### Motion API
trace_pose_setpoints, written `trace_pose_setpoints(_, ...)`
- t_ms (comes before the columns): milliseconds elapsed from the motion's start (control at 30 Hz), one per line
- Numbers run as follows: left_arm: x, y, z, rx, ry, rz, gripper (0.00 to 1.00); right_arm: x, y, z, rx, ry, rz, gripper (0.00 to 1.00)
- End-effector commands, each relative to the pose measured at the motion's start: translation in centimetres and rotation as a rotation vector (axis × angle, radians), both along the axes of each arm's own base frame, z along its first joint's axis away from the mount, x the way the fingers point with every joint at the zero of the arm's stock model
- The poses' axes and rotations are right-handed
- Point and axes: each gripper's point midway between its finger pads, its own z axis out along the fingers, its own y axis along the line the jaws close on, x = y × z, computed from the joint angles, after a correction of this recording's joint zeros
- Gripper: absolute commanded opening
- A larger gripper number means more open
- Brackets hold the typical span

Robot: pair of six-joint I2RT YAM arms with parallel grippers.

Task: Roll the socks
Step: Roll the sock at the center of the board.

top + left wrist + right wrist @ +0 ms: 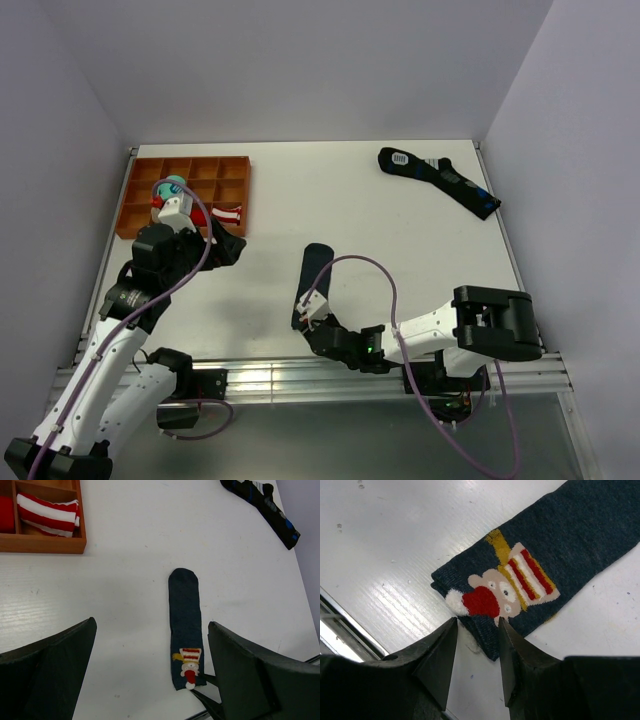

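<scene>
The socks (312, 272) lie flat on the white table as a short dark navy oblong, patch end towards the arms. In the left wrist view the socks (184, 615) lie lengthwise with the red-white-yellow patch (189, 662) at the near end. My right gripper (313, 322) is low at that end. In the right wrist view its jaws (477, 623) are slightly apart and straddle the near corner of the socks (560, 545), just below the patch (507, 587). My left gripper (222, 248) hovers wide open and empty (150, 627) beside the tray, left of the socks.
An orange compartment tray (190, 159) stands at the back left, holding a teal bundle (172, 185) and a red-white bundle (228, 214). The tray wall (45, 544) shows in the left wrist view. A longer dark sock (440, 180) with blue marks lies at the back right.
</scene>
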Motion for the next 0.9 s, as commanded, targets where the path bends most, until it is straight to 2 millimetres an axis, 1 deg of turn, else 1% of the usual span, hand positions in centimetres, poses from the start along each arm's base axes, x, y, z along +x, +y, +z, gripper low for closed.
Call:
trace_pose_setpoints(0, 0.1, -0.3, 0.2, -0.011, -0.008, -0.008, 0.99, 0.7, 0.9, 1.4, 0.048, -0.038, -0.044, 0.45)
trace_pose_setpoints(167, 0.1, -0.4, 0.0, -0.013, -0.003, -0.013, 0.99, 1.0, 0.6, 1.7, 0.053, -0.052, -0.052, 0.41)
trace_pose_setpoints(300, 0.2, -0.7, -0.2, -0.011, 0.01, -0.02, 0.99, 1.0, 0.6, 1.3, 0.043, -0.051, -0.037, 0.39)
trace_pose_setpoints(367, 0.3, -0.8, -0.6, -0.005, 0.025, -0.025, 0.99, 1.2, 0.4, 1.5, 0.067, -0.046, -0.04, 0.38)
trace_pose_setpoints(400, 0.4, -0.9, -0.6, -0.003, 0.03, -0.028, 0.99, 0.9, 0.1, 1.1, 0.069, -0.03, -0.022, 0.38)
trace_pose_setpoints(467, 0.4, -1.0, -0.7, -0.002, 0.037, -0.032, 1.0, 1.0, 0.5, 2.1, 0.133, -0.024, -0.005, 0.37)
trace_pose_setpoints(533, 0.4, -1.0, -0.9, 0.003, 0.045, -0.021, 0.99, 1.1, 0.3, 2.2, 0.16, -0.003, 0.015, 0.36)
trace_pose_setpoints(567, 0.5, -1.0, -0.9, 0.003, 0.044, -0.016, 0.99, 1.1, 0.5, 2.6, 0.174, 0.006, 0.037, 0.33)
trace_pose_setpoints(600, 0.6, -0.9, -1.1, 0.001, 0.055, 0.001, 1.0, 1.1, 0.4, 2.5, 0.177, 0.02, 0.047, 0.31)
trace_pose_setpoints(633, 0.6, -0.9, -1.2, -0.003, 0.064, 0.009, 0.99, 1.0, 0.7, 2.7, 0.199, 0.042, 0.074, 0.29)
trace_pose_setpoints(667, 0.6, -0.9, -1.3, -0.011, 0.075, 0.015, 0.99, 1.7, 0.5, 3.1, 0.222, 0.046, 0.059, 0.29)
trace_pose_setpoints(700, 0.5, -1.4, -1.8, -0.049, 0.099, 0.015, 0.98, 1.7, 0.1, 2.9, 0.233, 0.059, 0.066, 0.28)
trace_pose_setpoints(733, 0.3, -1.8, -2.2, -0.075, 0.113, 0.003, 0.98, 1.9, 0.3, 3.3, 0.267, 0.069, 0.075, 0.28)
trace_pose_setpoints(767, 0.0, -2.1, -3.4, -0.113, 0.151, 0.01, 0.97, 2.1, 0.2, 3.9, 0.303, 0.094, 0.09, 0.28)
trace_pose_setpoints(800, -0.2, -2.4, -3.8, -0.144, 0.157, 0.005, 0.95, 2.3, 0.2, 4.1, 0.318, 0.104, 0.101, 0.28)
trace_pose_setpoints(833, -0.1, -3.0, -3.6, -0.184, 0.139, -0.011, 0.94, 2.5, 0.0, 4.0, 0.309, 0.116, 0.102, 0.28)
trace_pose_setpoints(867, -0.4, -3.2, -4.2, -0.206, 0.151, -0.012, 0.93, 2.4, 0.1, 4.1, 0.304, 0.127, 0.123, 0.28)
